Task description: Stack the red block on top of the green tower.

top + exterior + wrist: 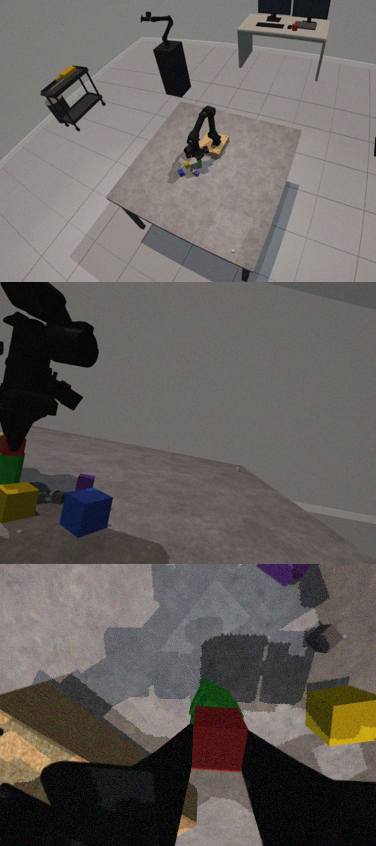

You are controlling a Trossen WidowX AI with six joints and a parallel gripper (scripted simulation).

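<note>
Tool (pixel 218 764) clamped on red block (pixel 219 738), small dark-red cube, atop green tower (pixel 10 467).

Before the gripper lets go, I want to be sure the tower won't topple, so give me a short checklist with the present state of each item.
1. Gripper shut on the red block: ok, a finger presses each side.
2. Red block down on the green tower: ok in the exterior view, where red sits directly on green with no gap showing.
3. Red block centred over the tower: cannot tell; in the wrist view green shows only beyond the block's far edge.
4. Tower upright: ok, its visible edges stand vertical in the exterior view.
5. Neighbours clear of the tower: the yellow block overlaps it in the exterior view, but stands apart in the wrist view; the purple block and blue block stand apart: ok.
</note>
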